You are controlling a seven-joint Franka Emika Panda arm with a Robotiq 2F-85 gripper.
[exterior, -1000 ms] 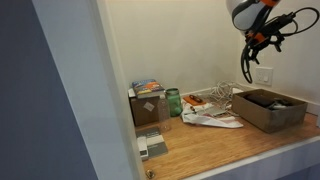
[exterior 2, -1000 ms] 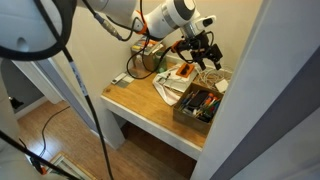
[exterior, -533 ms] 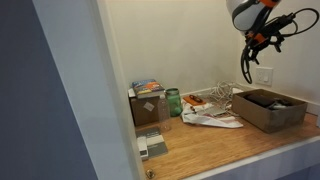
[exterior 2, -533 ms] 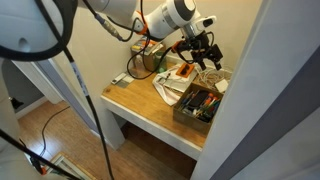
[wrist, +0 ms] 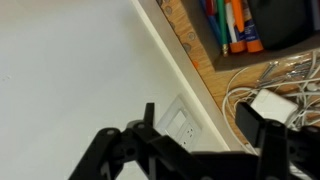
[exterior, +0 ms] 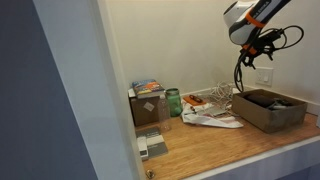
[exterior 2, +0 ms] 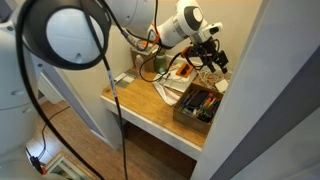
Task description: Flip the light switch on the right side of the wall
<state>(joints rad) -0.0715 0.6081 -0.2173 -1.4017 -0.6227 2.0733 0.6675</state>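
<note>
The light switch [exterior: 265,76] is a small white plate low on the cream wall [exterior: 180,45], just above the brown cardboard tray [exterior: 268,110]. In the wrist view the switch [wrist: 180,122] sits between my dark fingers, against the wall [wrist: 70,70]. My gripper [exterior: 262,46] hangs a little above the switch, close to the wall. It is open and holds nothing in the wrist view [wrist: 197,140]. In an exterior view the gripper [exterior 2: 213,57] is over the back of the desk, and the switch is hidden there.
The wooden desk [exterior: 220,145] carries the tray with markers [exterior 2: 200,104], white cables [exterior: 222,95], papers [exterior: 210,118], a green jar [exterior: 173,101] and a box [exterior: 148,105]. The pale door frame [exterior: 105,90] stands close by.
The arm has swung and the wrist has turned. The gripper now sits slightly lower and nearer the switch. The things on the desk have not moved.
</note>
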